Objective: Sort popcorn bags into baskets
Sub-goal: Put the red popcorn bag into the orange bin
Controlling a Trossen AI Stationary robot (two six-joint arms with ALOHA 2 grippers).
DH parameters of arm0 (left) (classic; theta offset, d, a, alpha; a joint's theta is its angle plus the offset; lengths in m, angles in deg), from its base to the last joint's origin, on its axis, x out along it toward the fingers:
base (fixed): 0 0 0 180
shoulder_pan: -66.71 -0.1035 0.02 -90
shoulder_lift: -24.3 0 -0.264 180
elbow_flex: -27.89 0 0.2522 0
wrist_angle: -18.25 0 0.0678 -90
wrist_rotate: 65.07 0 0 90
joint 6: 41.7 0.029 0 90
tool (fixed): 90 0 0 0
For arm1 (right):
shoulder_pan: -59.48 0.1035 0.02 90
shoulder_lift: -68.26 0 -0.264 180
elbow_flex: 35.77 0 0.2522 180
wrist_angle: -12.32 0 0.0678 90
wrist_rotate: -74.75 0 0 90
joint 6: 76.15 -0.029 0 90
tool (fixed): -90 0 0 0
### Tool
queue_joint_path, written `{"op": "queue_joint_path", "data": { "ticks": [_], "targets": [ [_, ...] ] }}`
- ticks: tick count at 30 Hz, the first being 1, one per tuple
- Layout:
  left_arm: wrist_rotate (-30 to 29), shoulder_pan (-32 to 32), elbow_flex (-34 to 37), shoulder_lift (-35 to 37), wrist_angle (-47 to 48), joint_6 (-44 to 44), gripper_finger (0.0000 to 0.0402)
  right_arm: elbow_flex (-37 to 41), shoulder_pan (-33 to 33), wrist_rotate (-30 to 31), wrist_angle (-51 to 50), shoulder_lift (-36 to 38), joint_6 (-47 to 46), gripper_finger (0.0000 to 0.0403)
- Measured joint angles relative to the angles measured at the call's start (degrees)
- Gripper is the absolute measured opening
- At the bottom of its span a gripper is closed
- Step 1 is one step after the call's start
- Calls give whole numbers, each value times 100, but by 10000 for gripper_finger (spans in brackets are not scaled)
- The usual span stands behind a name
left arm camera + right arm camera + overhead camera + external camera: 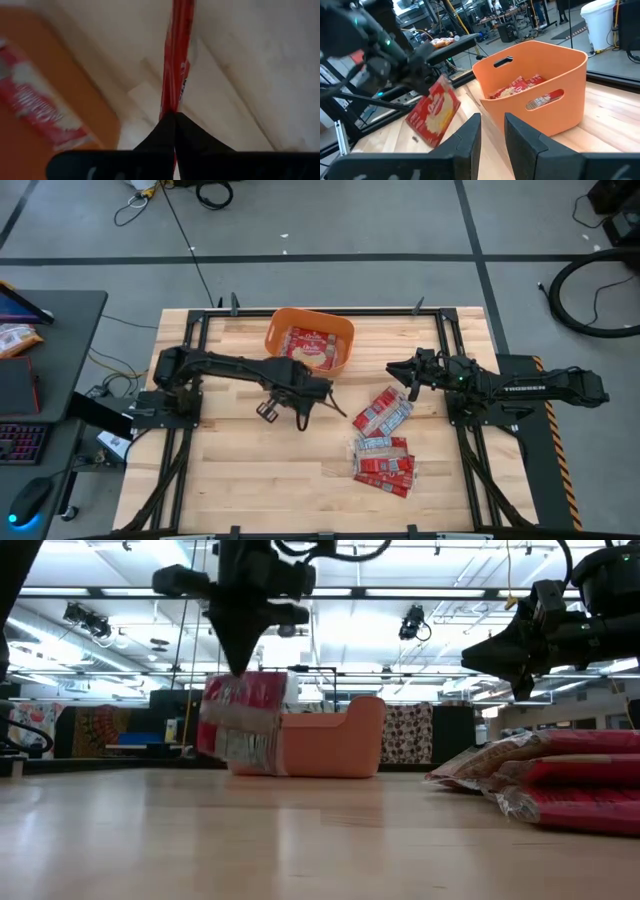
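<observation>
My left gripper [240, 662] is shut on a red popcorn bag [243, 727] that hangs in front of the orange basket [330, 745], on its near side. The right wrist view shows this bag [432, 114] tilted beside the basket [535, 85]. The basket [310, 338] holds at least one more packet [512, 90]. Several red packets [383, 435] lie flat in a loose pile on the table's right half. My right gripper [492, 132] is open and hovers above the table right of the basket [398, 369], just beyond the pile's far end. My left gripper pinches the bag's upper edge [171, 102] between its two fingers [190, 132], coming from above and pointing down. The bag hangs below the fingers, lifted clear of the table and slightly tilted; the left wrist view shows it edge-on.
The wooden table [250, 470] has bare room across its near left part. A black frame [440, 320] runs along the table's edges. A desk with a keyboard and mouse [30, 440] stands off the table's left side.
</observation>
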Motion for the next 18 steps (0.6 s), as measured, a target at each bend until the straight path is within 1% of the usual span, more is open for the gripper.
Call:
{"op": "queue_joint_path", "data": {
  "ticks": [7, 9, 11, 13, 14, 16, 18],
  "targets": [
    [-271, -364, -369, 399, -30, -59, 1, 1, 0, 0, -7, -2, 0, 90],
    [-137, -488, -475, 476, -68, -256, 1, 0, 1, 0, -4, -2, 1, 90],
    [249, -597, -490, 510, -193, -640, 1, 1, -1, 0, -8, -2, 0, 90],
    [661, -640, -362, 467, -235, -885, 7, 2, 1, 0, 0, -2, 2, 90],
    [735, -606, -243, 417, -260, -947, 14, 0, 0, 0, -5, -2, 0, 90],
    [720, -461, 103, 365, -394, -1016, 33, 0, 1, 0, -3, -2, 0, 90],
    [496, -267, 503, 347, -703, -1140, 53, 1, -1, 0, -5, 0, 0, 90]
  ]
}}
